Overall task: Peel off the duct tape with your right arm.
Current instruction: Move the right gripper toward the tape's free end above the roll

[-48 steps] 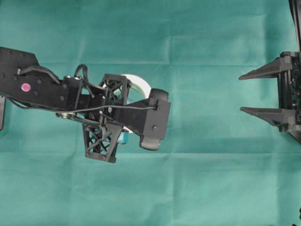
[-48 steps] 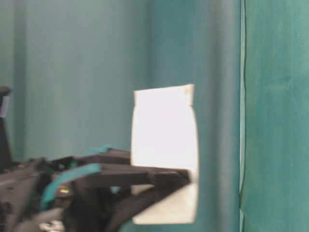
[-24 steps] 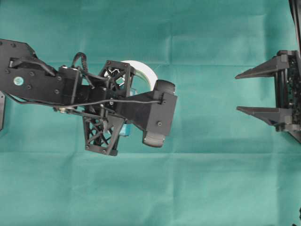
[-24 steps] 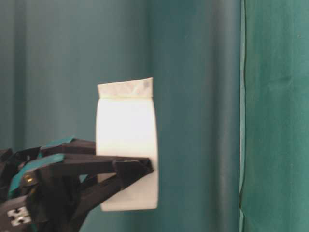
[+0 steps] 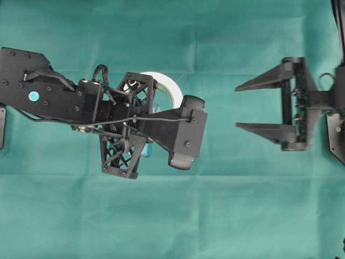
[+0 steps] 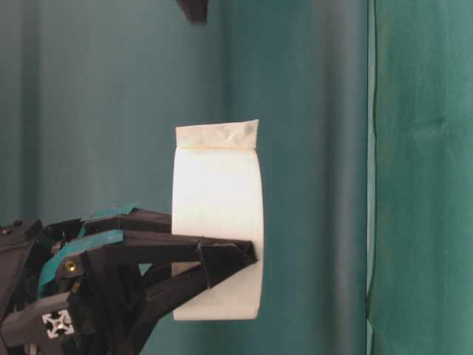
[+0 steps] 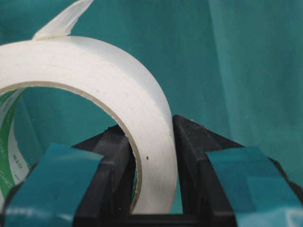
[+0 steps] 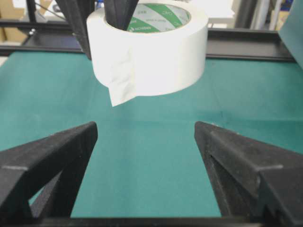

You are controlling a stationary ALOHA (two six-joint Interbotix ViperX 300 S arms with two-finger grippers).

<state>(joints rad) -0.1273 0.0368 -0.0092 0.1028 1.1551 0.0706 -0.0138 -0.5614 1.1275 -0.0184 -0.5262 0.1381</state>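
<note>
Inside, the duct tape point(image 8: 151, 47) core reads "NICHIBAN" in green.

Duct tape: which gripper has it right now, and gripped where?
The left gripper holds the duct tape by the roll's wall, one finger inside the core, one outside. The right gripper is open, apart from it, holding nothing.

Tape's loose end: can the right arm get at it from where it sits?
Probably yes. The loose end hangs off the duct tape facing the open right gripper, with only bare green cloth between. The left gripper pinches the wall to one side.
</note>
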